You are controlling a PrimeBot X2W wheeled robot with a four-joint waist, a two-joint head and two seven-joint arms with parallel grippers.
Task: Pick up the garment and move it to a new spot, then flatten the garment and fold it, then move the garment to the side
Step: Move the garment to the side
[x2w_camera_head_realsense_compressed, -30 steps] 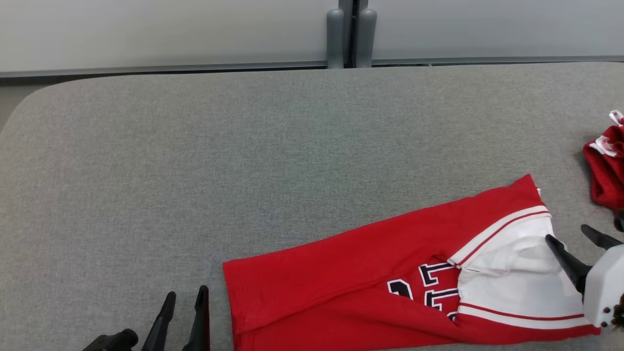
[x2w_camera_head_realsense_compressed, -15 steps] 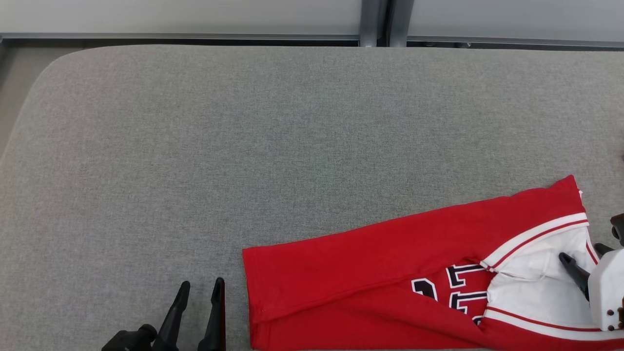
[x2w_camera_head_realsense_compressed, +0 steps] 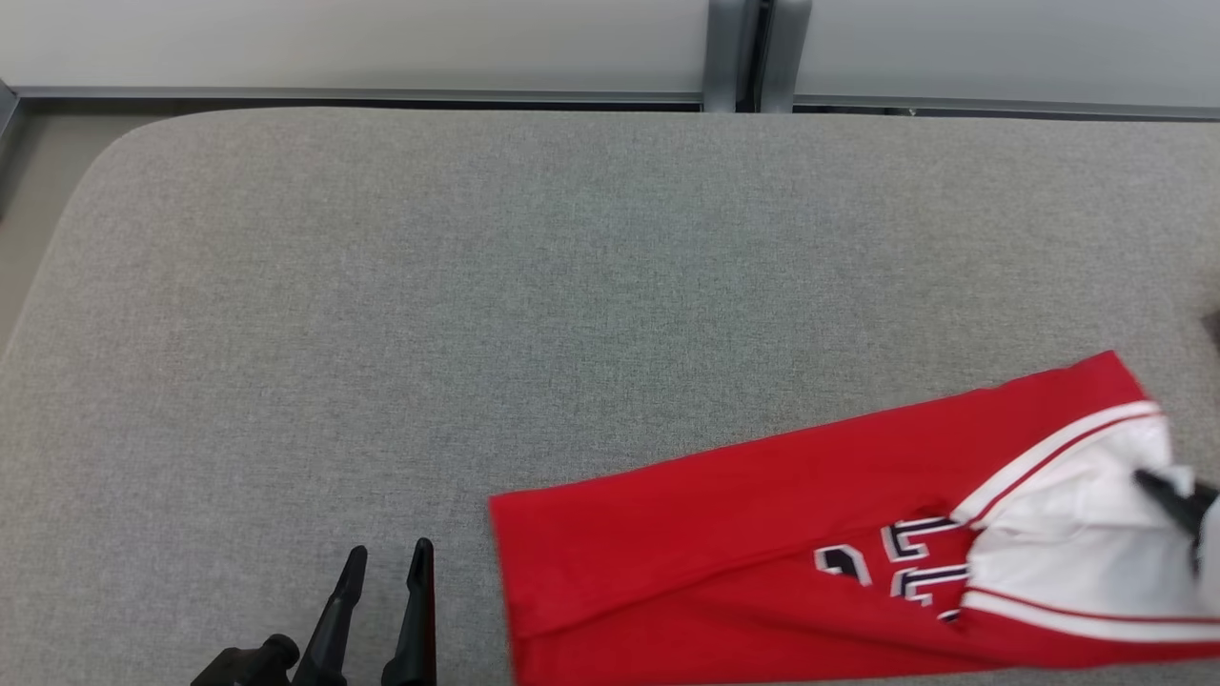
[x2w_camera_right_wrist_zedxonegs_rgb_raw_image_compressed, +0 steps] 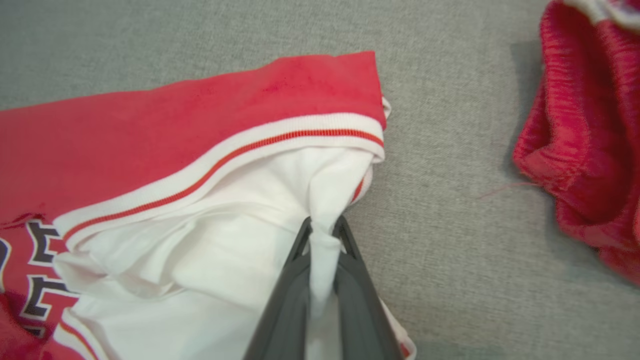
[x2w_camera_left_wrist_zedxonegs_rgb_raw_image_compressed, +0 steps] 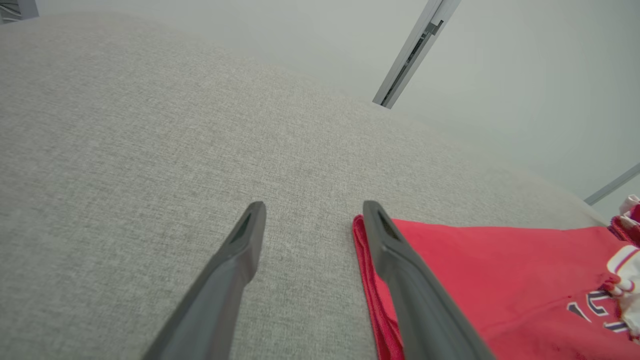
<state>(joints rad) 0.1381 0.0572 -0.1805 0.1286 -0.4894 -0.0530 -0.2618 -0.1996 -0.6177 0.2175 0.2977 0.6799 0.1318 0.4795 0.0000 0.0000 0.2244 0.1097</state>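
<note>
The garment (x2w_camera_head_realsense_compressed: 762, 514) is a red jersey with white trim and dark lettering, folded into a long band on the grey table (x2w_camera_head_realsense_compressed: 477, 286) at the lower right of the head view. My right gripper (x2w_camera_right_wrist_zedxonegs_rgb_raw_image_compressed: 322, 227) is shut on a pinch of the garment's white fabric (x2w_camera_right_wrist_zedxonegs_rgb_raw_image_compressed: 320, 260) at its right end; it also shows at the right edge in the head view (x2w_camera_head_realsense_compressed: 1168, 491). My left gripper (x2w_camera_head_realsense_compressed: 386, 562) stands open at the lower left, just left of the garment's left edge (x2w_camera_left_wrist_zedxonegs_rgb_raw_image_compressed: 362, 260), and holds nothing.
A second red piece of cloth (x2w_camera_right_wrist_zedxonegs_rgb_raw_image_compressed: 585, 140) lies bunched to the right of the jersey. The table's rounded left corner and far edge meet a pale wall with a grey post (x2w_camera_head_realsense_compressed: 743, 52). Bare grey surface spreads over the left and the far side.
My right gripper has closed on the white fabric at the garment's right end. The head view has shifted, and the bunched red cloth has left it.
</note>
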